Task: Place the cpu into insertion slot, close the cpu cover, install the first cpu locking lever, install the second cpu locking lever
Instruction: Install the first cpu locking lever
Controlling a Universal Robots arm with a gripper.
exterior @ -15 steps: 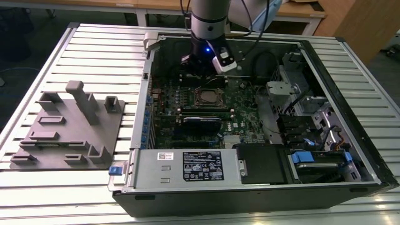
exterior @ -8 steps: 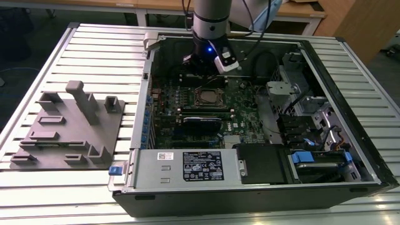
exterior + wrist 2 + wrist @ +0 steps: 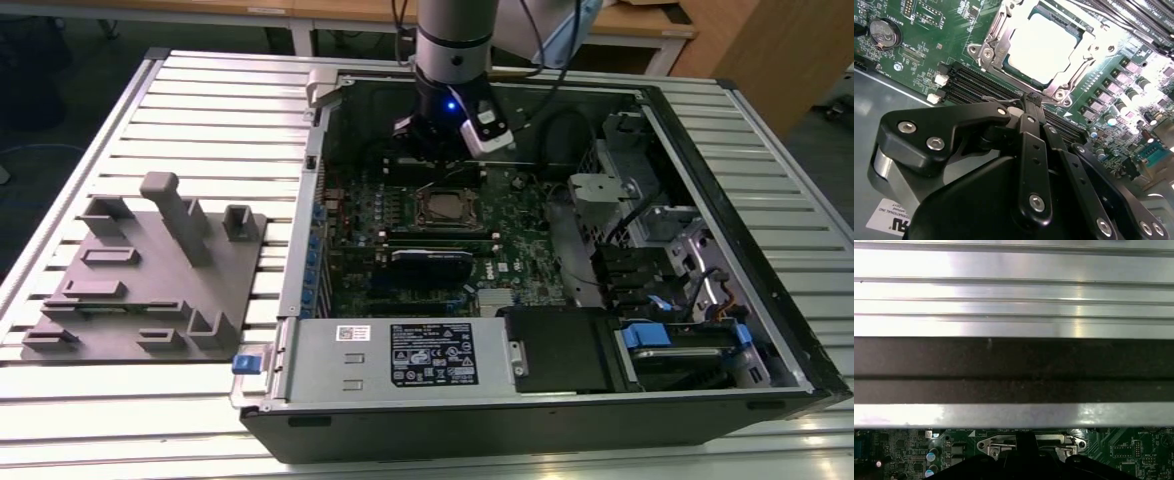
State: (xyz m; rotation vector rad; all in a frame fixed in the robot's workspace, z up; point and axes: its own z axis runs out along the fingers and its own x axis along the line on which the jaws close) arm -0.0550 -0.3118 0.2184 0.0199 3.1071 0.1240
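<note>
The cpu (image 3: 1046,45), a pale silver square, lies inside the insertion slot (image 3: 447,205) on the green board. Over it lies the cpu cover (image 3: 1081,65), a silvery frame through whose window the chip shows. My black gripper (image 3: 1031,102) hangs just beside the socket's edge, on the side of the memory slots, with its fingers pressed together. A thin silvery wire lever (image 3: 999,102) runs right by the fingertips; whether it is touched I cannot tell. In the exterior view the gripper (image 3: 427,150) is over the board just behind the socket. The first wrist view looks past the gripper (image 3: 1026,440) onto the socket's rim.
The open computer case (image 3: 747,250) lies on a slatted metal table (image 3: 200,90). Black memory slots (image 3: 969,82) and a coin battery (image 3: 884,31) flank the socket. A power supply (image 3: 400,355) fills the case's front, drive bays (image 3: 667,250) the exterior view's right. A grey fixture plate (image 3: 147,270) lies left.
</note>
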